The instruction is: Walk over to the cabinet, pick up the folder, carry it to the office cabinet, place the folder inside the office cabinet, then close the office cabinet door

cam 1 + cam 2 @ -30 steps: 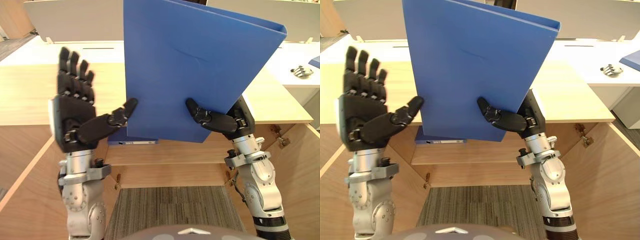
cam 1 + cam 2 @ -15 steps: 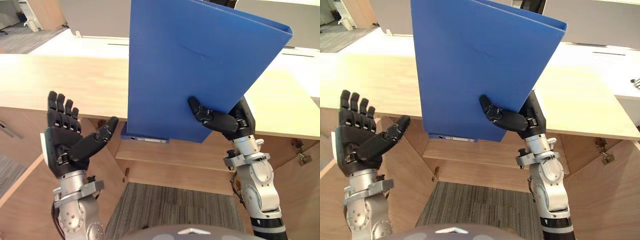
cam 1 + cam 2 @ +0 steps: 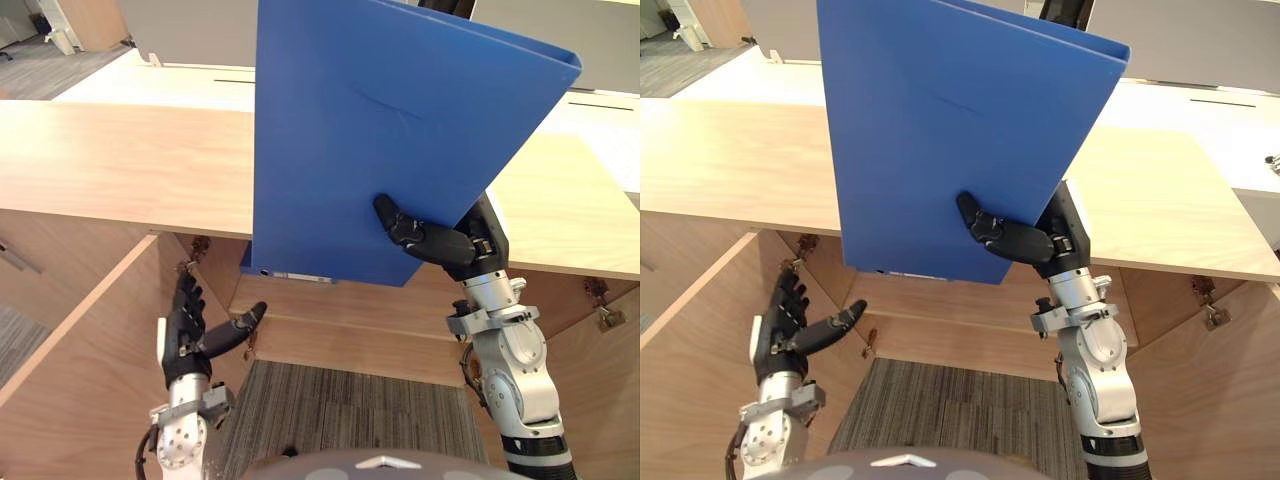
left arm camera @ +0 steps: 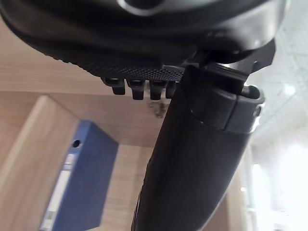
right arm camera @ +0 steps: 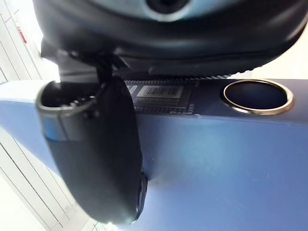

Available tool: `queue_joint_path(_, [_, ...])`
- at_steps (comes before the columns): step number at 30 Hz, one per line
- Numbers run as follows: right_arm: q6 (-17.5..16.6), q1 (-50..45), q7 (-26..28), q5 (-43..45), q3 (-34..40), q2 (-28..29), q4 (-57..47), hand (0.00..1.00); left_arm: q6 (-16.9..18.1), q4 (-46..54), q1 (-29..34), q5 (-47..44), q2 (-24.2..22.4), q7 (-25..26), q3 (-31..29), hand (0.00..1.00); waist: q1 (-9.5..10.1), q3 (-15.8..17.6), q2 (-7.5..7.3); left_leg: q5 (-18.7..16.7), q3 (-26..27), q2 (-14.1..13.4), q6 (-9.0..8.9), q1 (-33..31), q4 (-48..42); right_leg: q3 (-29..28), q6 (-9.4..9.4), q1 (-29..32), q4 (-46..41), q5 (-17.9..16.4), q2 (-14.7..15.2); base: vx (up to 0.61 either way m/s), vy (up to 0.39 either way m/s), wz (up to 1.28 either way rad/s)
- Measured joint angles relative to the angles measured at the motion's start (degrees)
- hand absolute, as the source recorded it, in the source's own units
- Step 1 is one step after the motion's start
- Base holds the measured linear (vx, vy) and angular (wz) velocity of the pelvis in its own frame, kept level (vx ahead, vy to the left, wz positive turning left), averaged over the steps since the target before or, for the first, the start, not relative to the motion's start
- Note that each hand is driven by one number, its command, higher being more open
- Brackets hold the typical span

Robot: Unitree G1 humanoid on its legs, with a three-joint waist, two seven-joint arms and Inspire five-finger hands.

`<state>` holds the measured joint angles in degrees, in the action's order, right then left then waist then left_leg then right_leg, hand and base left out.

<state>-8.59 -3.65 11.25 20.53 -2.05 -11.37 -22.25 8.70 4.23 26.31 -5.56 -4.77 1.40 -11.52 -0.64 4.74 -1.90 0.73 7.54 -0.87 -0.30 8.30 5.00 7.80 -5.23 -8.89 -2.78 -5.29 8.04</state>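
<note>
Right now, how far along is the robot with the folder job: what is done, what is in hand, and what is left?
Done: the folder is picked up, upright, pinched at its lower edge by the right hand. In hand: it is held over the open cabinet, where another folder lies on the shelf; the left hand is open, low. Left: putting it inside and closing the door.

I hold the blue folder (image 3: 400, 130) upright at twelve o'clock, cover facing me and slightly tilted. My right hand (image 3: 458, 246) pinches its bottom corner at three o'clock. Below it the wooden cabinet (image 3: 330, 335) stands open, with a second blue folder (image 4: 77, 183) lying inside.
</note>
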Motion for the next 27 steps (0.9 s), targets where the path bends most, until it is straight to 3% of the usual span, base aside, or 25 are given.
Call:
queue_joint_path(5, [-0.01, 0.00, 0.49, 3.71, -7.34, -0.44, -0.86, 0.00, -0.78, -8.23, -0.80, 5.73, 2.17, -0.07, 3.41, 1.00, -0.01, -0.11, -0.15, -0.31, 1.09, -0.53, -0.46, 0.25, 0.00, -0.99, 0.04, 0.32, 0.01, 0.02, -0.42, -0.01, -0.028, -0.12])
queue_joint_path(10, [0.71, 0.00, 4.33, 4.84, -17.59, -4.34, -0.74, 0.00, -1.26, -15.79, -4.06, 9.98, 4.19, -0.17, 6.85, 1.00, 0.03, -0.37, -0.44, -0.47, 2.28, -0.87, -0.69, 0.38, 0.00, -2.17, 0.08, 0.84, 0.00, 0.06, -0.84, -0.02, -0.026, -0.11])
queue_joint_path(18, [1.08, -0.16, 4.96, 4.60, -21.29, -8.09, 3.08, 0.00, -1.44, -25.37, -7.54, 13.13, 7.77, 1.60, 8.20, 1.00, -0.18, -0.61, -0.37, -0.53, 3.67, -1.12, -0.76, 0.41, 0.00, -3.70, 0.31, 1.86, -0.10, 0.26, -1.19, -0.03, -0.016, -0.10])
queue_joint_path(24, [1.17, -1.78, 4.74, 1.96, -26.77, -11.14, 9.77, 0.00, -1.83, -33.41, -9.49, 16.57, 9.55, 2.47, 11.54, 1.00, -0.36, -1.88, 0.74, -0.63, 5.64, -1.54, -0.91, -0.45, -0.01, -5.86, 0.45, 3.77, -0.06, 0.58, -1.63, -0.03, -0.014, -0.15])
queue_joint_path(27, [1.19, -1.72, 3.65, 0.02, -26.85, -10.97, 10.98, 0.00, -1.95, -34.66, -10.91, 17.41, 10.53, 3.24, 11.80, 1.00, -0.78, 0.63, 0.75, -1.19, 6.41, -2.17, -1.38, -3.56, -3.14, -7.00, 0.79, 6.61, -2.00, 1.08, -1.87, -0.06, -0.018, -0.19])
